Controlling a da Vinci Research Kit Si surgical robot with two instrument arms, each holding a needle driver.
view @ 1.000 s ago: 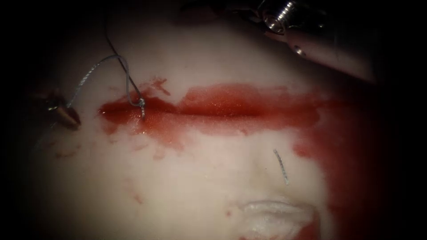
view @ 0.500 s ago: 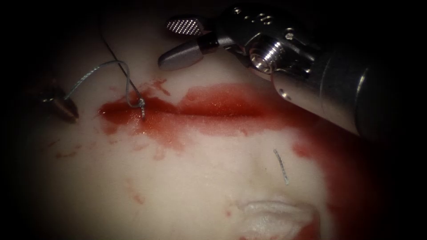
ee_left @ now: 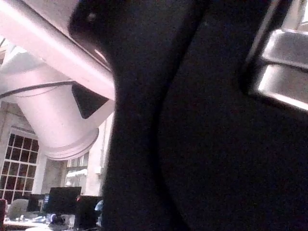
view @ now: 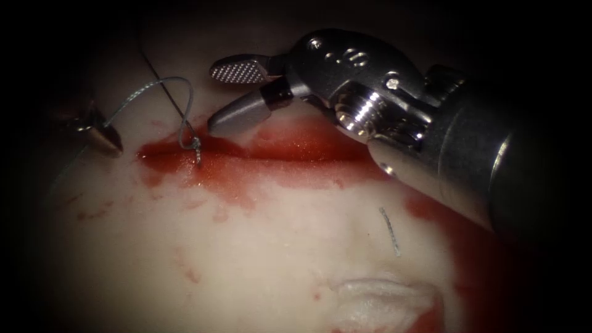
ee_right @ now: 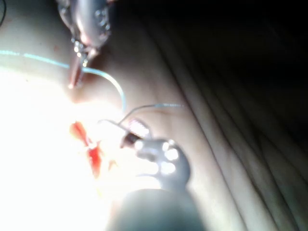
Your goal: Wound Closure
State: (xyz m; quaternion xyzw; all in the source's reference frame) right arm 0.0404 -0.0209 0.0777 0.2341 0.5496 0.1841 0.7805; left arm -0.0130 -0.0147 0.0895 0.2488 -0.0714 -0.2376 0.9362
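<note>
One knot is sitting at the left end of the cut [view: 296, 154] in the tissue [view: 259, 265]; the rest is lying open.
The right end effector [view: 223, 95] is hovering wide open and empty beside the thread [view: 148, 89], which the left end effector [view: 102, 137] is gripping; a cut thread end [view: 390, 231] is lying nearer.

Right arm's tool [view: 237, 92]: polished silver metal, one jaw face cross-hatched, the other smooth and rounded; dark pivot block; ribbed wrist hub with small screws; broad grey shaft. Left arm's tool [view: 102, 137]: small, pointed metallic tip, dimly lit, possibly brownish.
</note>
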